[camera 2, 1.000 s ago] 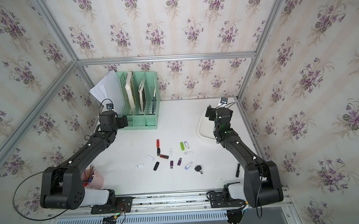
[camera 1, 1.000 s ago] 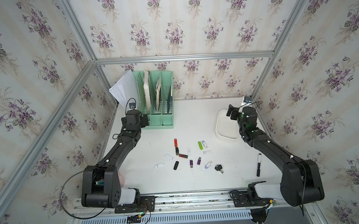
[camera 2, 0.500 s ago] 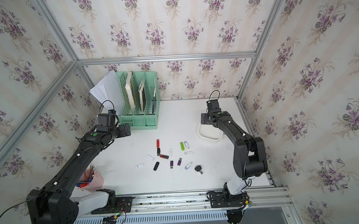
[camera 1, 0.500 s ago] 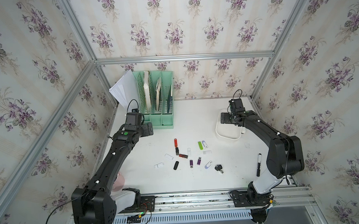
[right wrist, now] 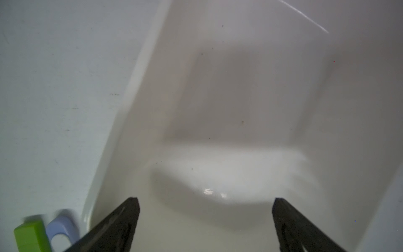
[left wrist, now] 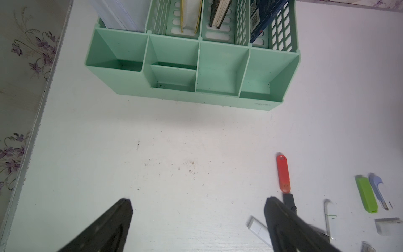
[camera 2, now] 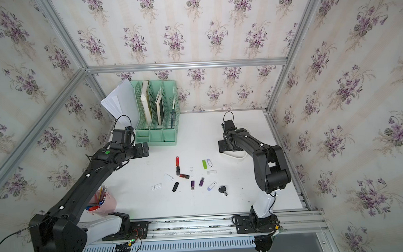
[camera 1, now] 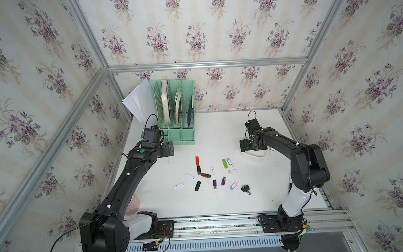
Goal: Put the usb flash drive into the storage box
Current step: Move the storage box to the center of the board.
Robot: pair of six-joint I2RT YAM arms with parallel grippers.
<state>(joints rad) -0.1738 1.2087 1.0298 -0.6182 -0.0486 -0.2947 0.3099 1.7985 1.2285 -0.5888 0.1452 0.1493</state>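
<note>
1. The storage box sits near the table's right edge. In both top views the right gripper covers most of it, and only the near rim shows.
2. The right wrist view shows the box's white inside, blurred. That claw is spread wide above it, grasping nothing.
3. The left gripper is released and empty, over bare table on the near side of the mint-green file organizer.
4. The usb flash drives lie scattered mid-table, all outside the box. The smallest are hard to tell apart.
5. The pink pen cup, at the near left corner, is half hidden by the left arm.
6. White table, lightly scuffed; floral wallpaper walls on an aluminium frame.
</note>
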